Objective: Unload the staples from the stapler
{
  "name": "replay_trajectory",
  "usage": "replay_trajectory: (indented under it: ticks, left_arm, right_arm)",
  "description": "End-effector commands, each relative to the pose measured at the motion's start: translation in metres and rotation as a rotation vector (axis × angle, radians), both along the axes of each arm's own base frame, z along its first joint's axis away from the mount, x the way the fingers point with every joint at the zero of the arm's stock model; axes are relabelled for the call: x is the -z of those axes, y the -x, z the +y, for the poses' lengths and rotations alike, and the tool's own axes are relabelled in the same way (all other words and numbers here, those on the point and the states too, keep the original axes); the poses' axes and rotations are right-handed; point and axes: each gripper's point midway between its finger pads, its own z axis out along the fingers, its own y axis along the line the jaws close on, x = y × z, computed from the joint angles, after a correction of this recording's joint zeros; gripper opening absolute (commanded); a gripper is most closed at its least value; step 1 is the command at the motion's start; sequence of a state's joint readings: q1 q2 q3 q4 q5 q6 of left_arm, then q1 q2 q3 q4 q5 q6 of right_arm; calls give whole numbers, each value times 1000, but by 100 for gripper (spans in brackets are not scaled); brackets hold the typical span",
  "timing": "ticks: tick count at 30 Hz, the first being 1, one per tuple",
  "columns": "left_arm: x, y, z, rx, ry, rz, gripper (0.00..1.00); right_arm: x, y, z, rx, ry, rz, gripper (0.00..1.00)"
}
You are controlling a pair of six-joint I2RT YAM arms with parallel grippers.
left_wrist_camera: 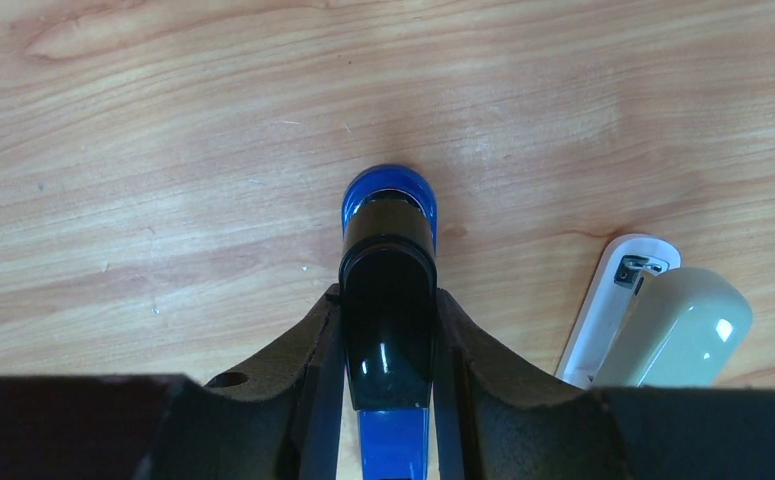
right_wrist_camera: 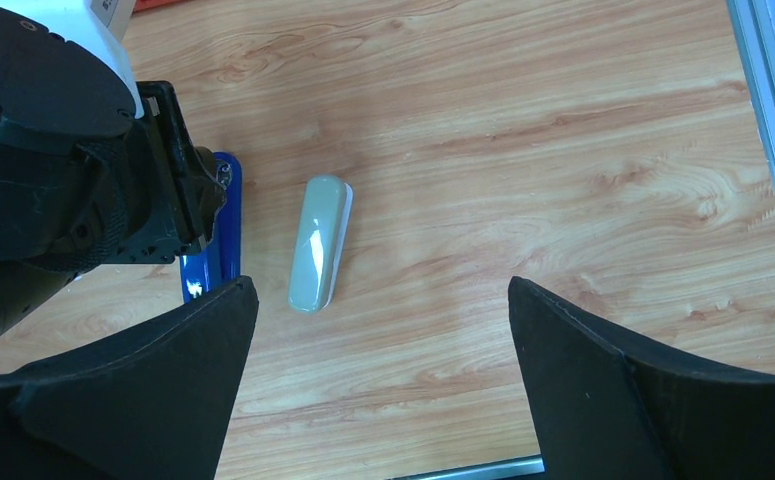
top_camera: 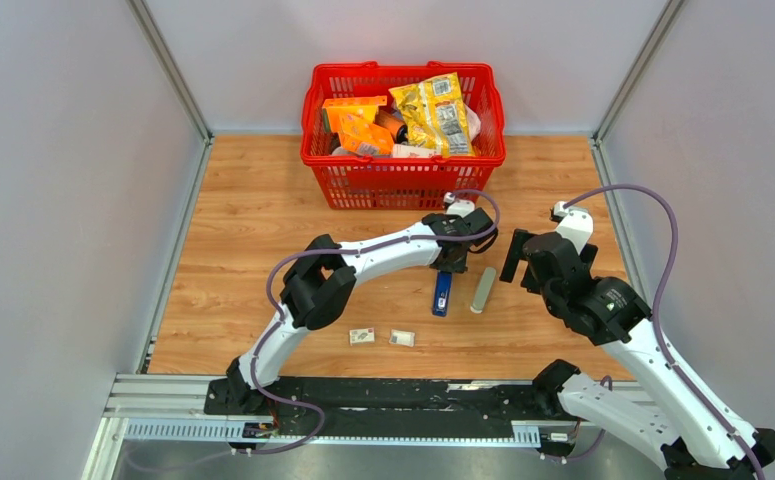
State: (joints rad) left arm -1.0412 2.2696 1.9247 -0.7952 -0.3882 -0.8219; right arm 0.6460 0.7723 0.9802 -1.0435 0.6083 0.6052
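Where the overhead view looked down on the wooden table (top_camera: pixel 253 240), the left arm stretched forward and rightward, elbow bent, its left claw (top_camera: pixel 450 262) pointing down onto the far end of the blue stapler (top_camera: pixel 442 296), which lay flat near the table's middle. The right arm was raised from its base, its right claw (top_camera: pixel 515 258) hanging apart from a grey stapler (top_camera: pixel 483 290) that lay just right of the blue one. Two white packets (top_camera: pixel 381 337) lay nearer the arms, and a red basket (top_camera: pixel 403 187) stood at the far edge. In the left wrist view, the left claw (left_wrist_camera: pixel 388 297) stood partly closed astride the blue stapler (left_wrist_camera: pixel 387 205), its fingers (left_wrist_camera: pixel 303 350) hugging both sides of the glossy black top; whether they pressed on it cannot be told. The blue base poked out ahead, and the grey stapler (left_wrist_camera: pixel 678 325) lay beside it on its white base. In the right wrist view, the right claw (right_wrist_camera: pixel 381 300) gaped wide, holding nothing, above the grey stapler (right_wrist_camera: pixel 318 245), with the blue stapler (right_wrist_camera: pixel 225 235) partly hidden under the left claw (right_wrist_camera: pixel 113 200).
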Motion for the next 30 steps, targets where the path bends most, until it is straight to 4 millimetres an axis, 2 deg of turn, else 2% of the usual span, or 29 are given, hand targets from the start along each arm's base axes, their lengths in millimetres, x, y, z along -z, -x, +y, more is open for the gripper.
replay_trajectory:
  ticks: [1, 8, 12, 13, 16, 21, 23, 24, 25, 26, 30]
  left_arm:
    - [-15, 4, 0, 92, -10, -30, 0]
    - [-29, 10, -7, 288, 9, -55, 0]
    - [-39, 14, -1, 406, -28, -80, 0]
    - [-48, 14, -2, 424, -15, -98, 0]
    - [-57, 16, 5, 506, -42, -126, 0]
    - [-68, 21, 14, 634, -79, -160, 0]
    - [-63, 24, 21, 681, -103, -174, 0]
    - [-71, 22, 22, 703, -102, -205, 0]
    - [-66, 25, 25, 718, -113, -199, 0]
    - [-70, 25, 25, 746, -113, -218, 0]
    - [-67, 34, 27, 847, -125, -201, 0]
  right_arm:
    - [-5, 1, -2, 13, -21, -16, 100]
    - [-9, 0, 0, 7, -24, -20, 100]
    - [-11, 1, 0, -9, -22, -18, 100]
    - [-13, 1, 0, -11, -20, -20, 100]
    - [-15, 2, 1, -16, -22, -23, 100]
    - [-17, 2, 4, -39, -30, -22, 100]
    - [-17, 3, 4, -43, -27, -21, 100]
    - [-17, 3, 4, -45, -25, -17, 100]
    - [-16, 3, 4, -48, -24, -14, 100]
    - [-16, 4, 4, -49, -22, -13, 100]
    - [-15, 4, 8, -69, -29, -5, 100]
